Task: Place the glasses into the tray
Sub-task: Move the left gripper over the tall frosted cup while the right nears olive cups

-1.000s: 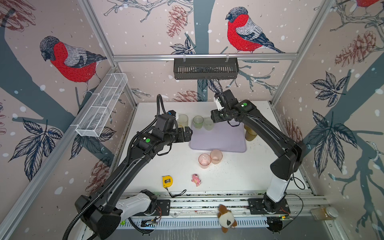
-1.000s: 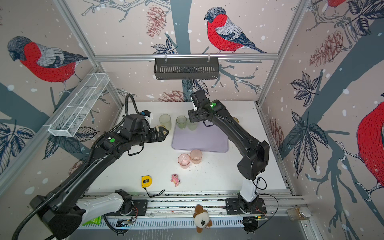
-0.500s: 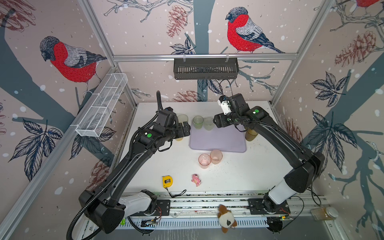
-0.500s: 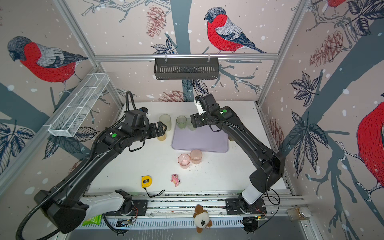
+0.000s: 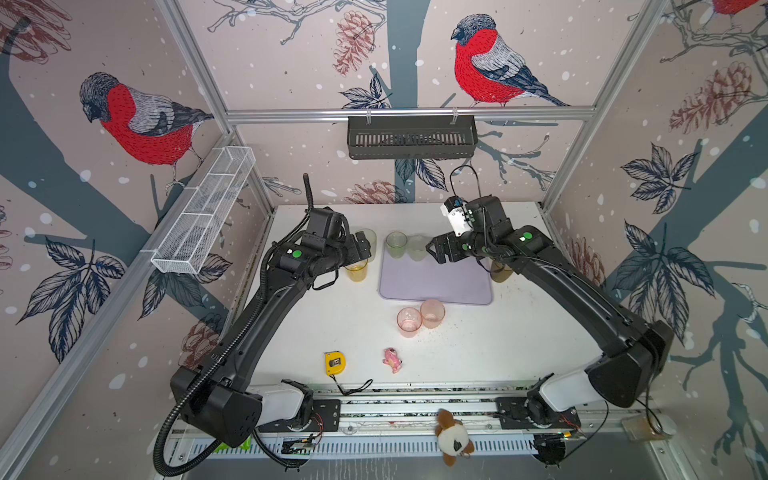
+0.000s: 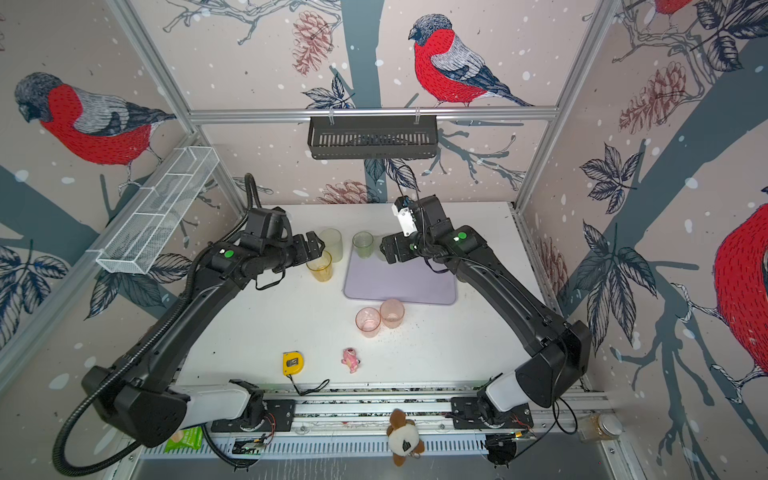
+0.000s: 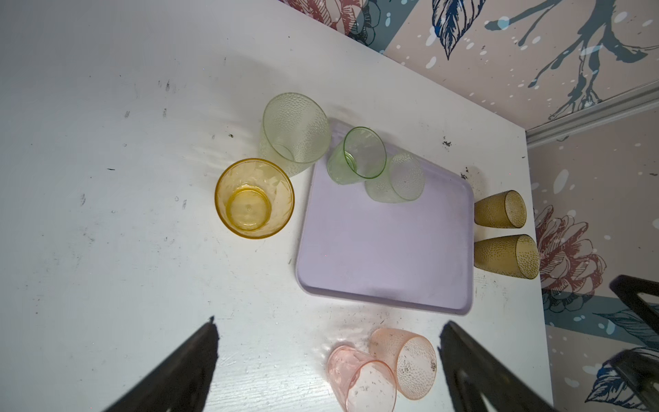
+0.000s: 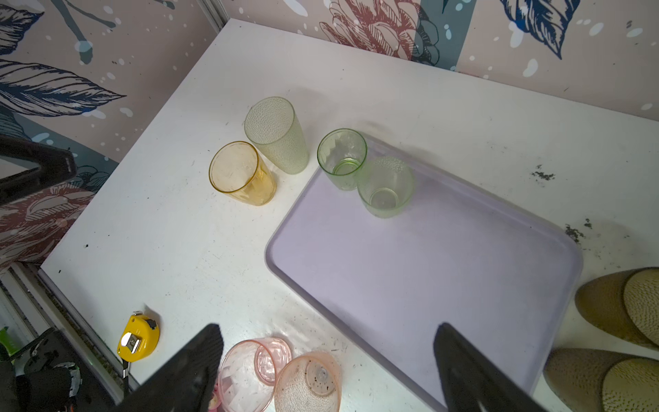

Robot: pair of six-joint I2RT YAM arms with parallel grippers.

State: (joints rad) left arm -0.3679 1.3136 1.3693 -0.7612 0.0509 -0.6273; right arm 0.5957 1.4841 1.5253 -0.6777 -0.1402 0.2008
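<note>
The lavender tray [image 5: 436,282] lies mid-table. A green glass [image 5: 396,244] and a pale frosted glass [image 5: 417,247] stand in its far left corner. A taller pale glass [image 5: 369,241] and an amber-yellow one [image 5: 357,270] stand left of it. Two pink glasses [image 5: 409,321] stand at its front and two brown ones [image 7: 499,208] on its right. My left gripper [image 5: 360,246] hangs open over the yellow glass [image 7: 255,198]. My right gripper [image 5: 433,251] is open just right of the frosted glass [image 8: 385,185], holding nothing.
A yellow tape measure [image 5: 334,363] and a small pink toy [image 5: 392,359] lie near the front edge. A black slotted basket [image 5: 411,137] hangs on the back wall and a white mesh basket [image 5: 203,212] on the left wall. A plush toy [image 5: 453,436] sits on the front rail.
My right gripper has opened and drawn back to the right, leaving the frosted glass standing on the tray. My left gripper has shifted only a little and is still over the yellow glass.
</note>
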